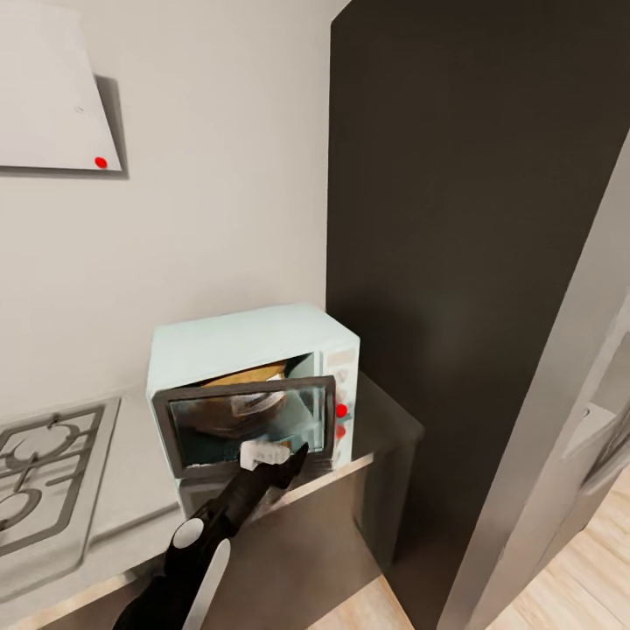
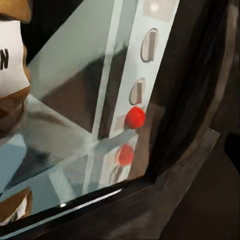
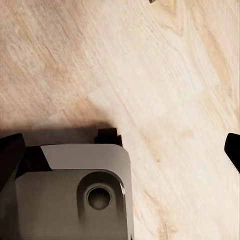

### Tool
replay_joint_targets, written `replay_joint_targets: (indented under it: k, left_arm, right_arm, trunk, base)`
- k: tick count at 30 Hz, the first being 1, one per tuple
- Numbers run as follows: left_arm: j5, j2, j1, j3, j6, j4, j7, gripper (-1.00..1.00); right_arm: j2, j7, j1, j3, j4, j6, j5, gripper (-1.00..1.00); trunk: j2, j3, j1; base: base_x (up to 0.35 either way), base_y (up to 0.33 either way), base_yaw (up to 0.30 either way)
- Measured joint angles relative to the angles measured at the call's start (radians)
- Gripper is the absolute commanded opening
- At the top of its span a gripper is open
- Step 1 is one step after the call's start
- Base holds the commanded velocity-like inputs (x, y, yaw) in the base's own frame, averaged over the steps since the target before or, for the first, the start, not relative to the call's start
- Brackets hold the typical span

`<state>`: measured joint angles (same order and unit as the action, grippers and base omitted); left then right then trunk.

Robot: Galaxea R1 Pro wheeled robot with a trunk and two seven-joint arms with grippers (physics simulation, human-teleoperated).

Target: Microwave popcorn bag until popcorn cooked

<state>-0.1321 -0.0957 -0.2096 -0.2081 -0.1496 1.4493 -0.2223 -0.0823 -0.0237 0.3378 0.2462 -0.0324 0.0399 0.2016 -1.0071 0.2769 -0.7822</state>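
Observation:
The pale mint-blue microwave (image 1: 241, 341) stands on the glossy grey countertop (image 1: 385, 420) against the wall. Its dark-framed glass door (image 1: 188, 429) is ajar. The mustard-tan popcorn bag (image 1: 248, 376) sits inside the cavity, partly seen through the glass; its white label (image 2: 9, 62) shows in the left wrist view. My left gripper (image 1: 293, 459) is at the door's lower front edge; its finger gap is hidden. The white side panel carries two knobs (image 2: 148, 44) and a red button (image 2: 135, 117). My right gripper (image 3: 120, 150) hangs open over the floor.
A tall dark cabinet (image 1: 472, 262) rises right beside the microwave. The steel gas hob (image 1: 44, 472) lies to the left, under a flat white hood (image 1: 48, 87). Pale wood floor (image 3: 165, 75) and my grey base (image 3: 75, 195) are below the right arm.

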Motion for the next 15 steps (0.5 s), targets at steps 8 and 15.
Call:
replay_joint_targets:
  k: [8, 15]
  left_arm:
    - [0.001, 0.000, 0.000, 0.000, 0.002, -0.001, 0.000, 1.00]
    - [0.001, 0.001, 0.000, 0.000, 0.003, -0.001, 0.000, 1.00]
  right_arm:
    - [0.000, 0.000, 0.000, 0.000, 0.000, -0.001, 0.000, 1.00]
    - [0.000, 0.000, 0.000, 0.000, 0.000, 0.000, 0.000, 1.00]
  trunk:
    - [0.000, 0.000, 0.000]
    - [0.000, 0.000, 0.000]
  base:
    - [0.244, 0.000, 0.000]
    - [0.108, 0.000, 0.000]
